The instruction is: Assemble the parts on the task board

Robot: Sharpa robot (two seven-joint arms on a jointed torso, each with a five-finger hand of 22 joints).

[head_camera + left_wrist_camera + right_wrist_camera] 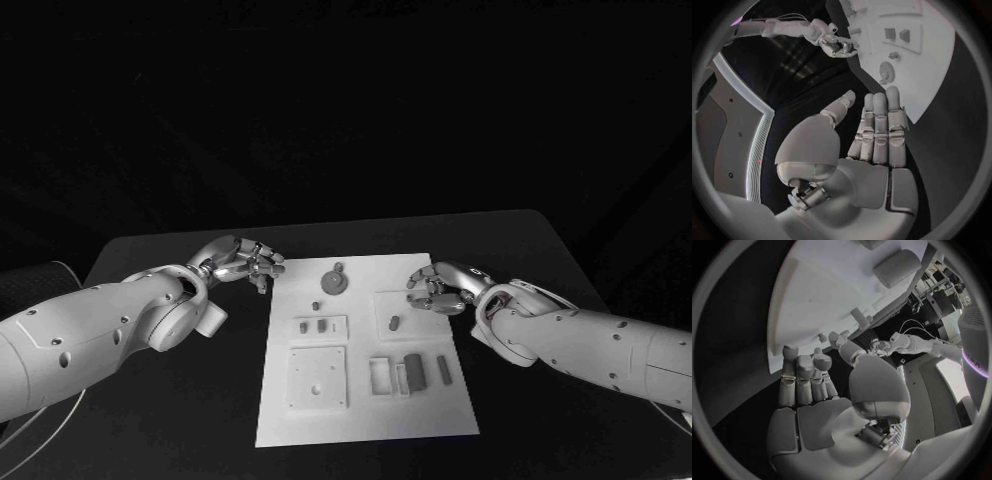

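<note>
The white task board (368, 415) lies in the middle of the black table. On it are grey parts: a round piece (335, 281), a small peg (316, 304), two small blocks (313, 324), an oval piece (394, 323) and long bars (415, 371). My left hand (245, 262) hovers over the table just off the board's far left corner; its fingers (879, 125) are straight, the thumb is apart, and it holds nothing. My right hand (444, 288) is over the board's right edge by the oval piece, its fingers (804, 377) loosely bent and empty.
A square plate (317, 378) and a rectangular frame (382, 375) sit on the near half of the board. The black table (159, 420) surrounds the board on all sides. In the left wrist view the right hand (832, 42) shows beside the board (929, 75).
</note>
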